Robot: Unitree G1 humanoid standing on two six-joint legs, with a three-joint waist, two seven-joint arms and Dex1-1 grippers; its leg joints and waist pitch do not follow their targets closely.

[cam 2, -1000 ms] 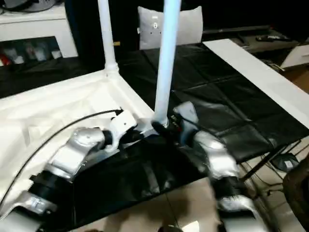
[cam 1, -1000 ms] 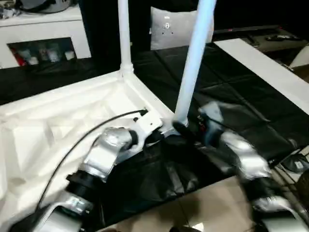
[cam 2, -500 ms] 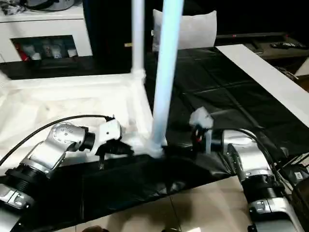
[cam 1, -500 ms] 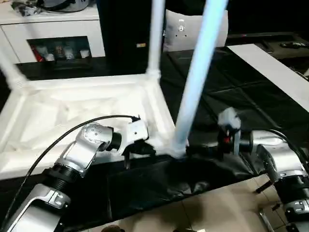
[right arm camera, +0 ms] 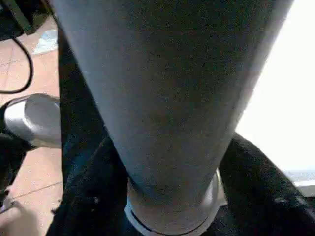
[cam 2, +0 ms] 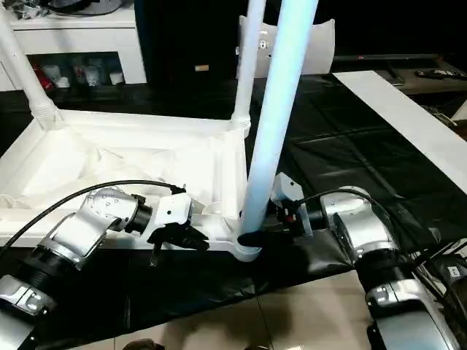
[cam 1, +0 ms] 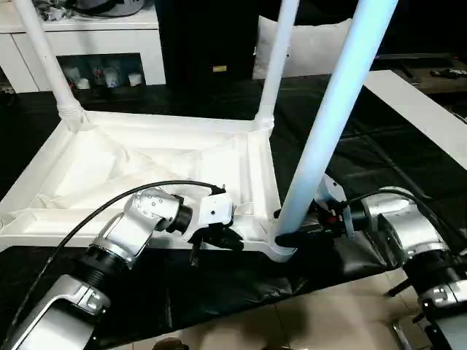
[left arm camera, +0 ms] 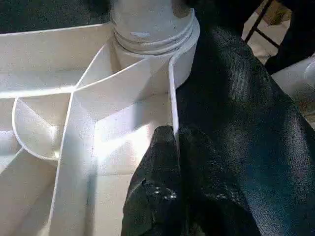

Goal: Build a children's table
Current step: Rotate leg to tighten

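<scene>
We see the children's table point(cam 1: 157, 157) lying upside down on the black-covered bench point(cam 1: 408, 175), three legs pointing up. Our left claw point(left arm camera: 174, 142) is clenched on the thin rim of the tabletop, just beside the nearest corner socket. Our right claw point(cam 1: 286, 238) reaches in from the other side, its fingers either side of the near leg point(cam 1: 332, 109) low by the socket; whether they press it we cannot tell.

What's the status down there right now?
Left end effector shut on upturned white plastic tabletop's rim. Right end effector around nearest round white leg. Nothing blocking.
</scene>
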